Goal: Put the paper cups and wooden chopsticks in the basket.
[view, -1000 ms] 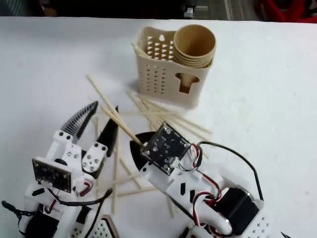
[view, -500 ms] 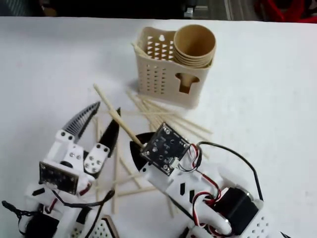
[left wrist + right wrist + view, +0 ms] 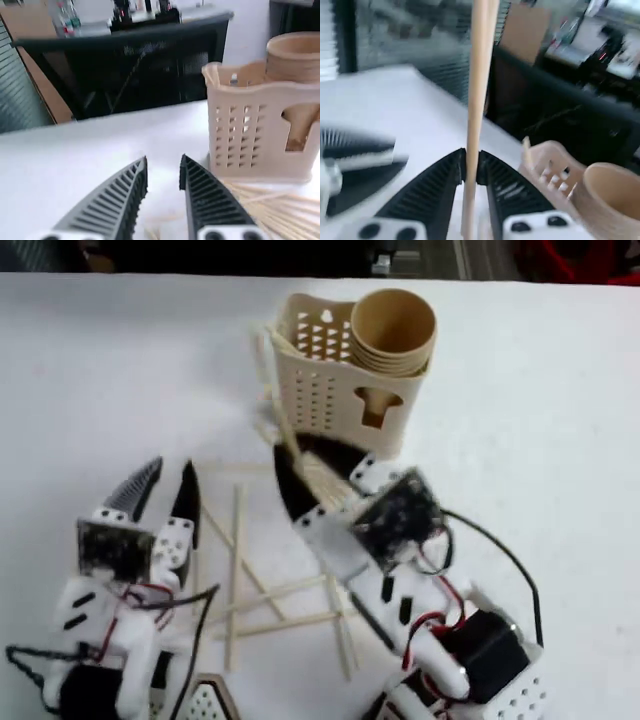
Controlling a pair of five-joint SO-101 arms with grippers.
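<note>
A beige slotted basket (image 3: 322,400) stands at the back of the table with a stack of paper cups (image 3: 393,328) in its right half. My right gripper (image 3: 288,445) hovers just in front of the basket's left corner, shut on a wooden chopstick (image 3: 272,390) that reaches up along the basket's left side. In the right wrist view the chopstick (image 3: 480,75) stands upright between the fingers of the gripper (image 3: 471,161), with basket (image 3: 547,160) and cup (image 3: 615,195) beyond. My left gripper (image 3: 172,468) is open and holds nothing, left of the loose chopsticks (image 3: 236,570); its wrist view shows the gripper (image 3: 163,162) facing the basket (image 3: 250,130).
Several loose chopsticks (image 3: 290,590) lie crossed on the white table between the two arms, with more (image 3: 272,205) fanned at the basket's foot. A chopstick end (image 3: 280,338) sticks out of the basket's left compartment. White tabletop (image 3: 120,360) stretches left of the basket.
My right gripper has swung up and toward the basket, carrying the chopstick from a low slant to a steep line beside the basket's left edge. My left arm has shifted to the left.
</note>
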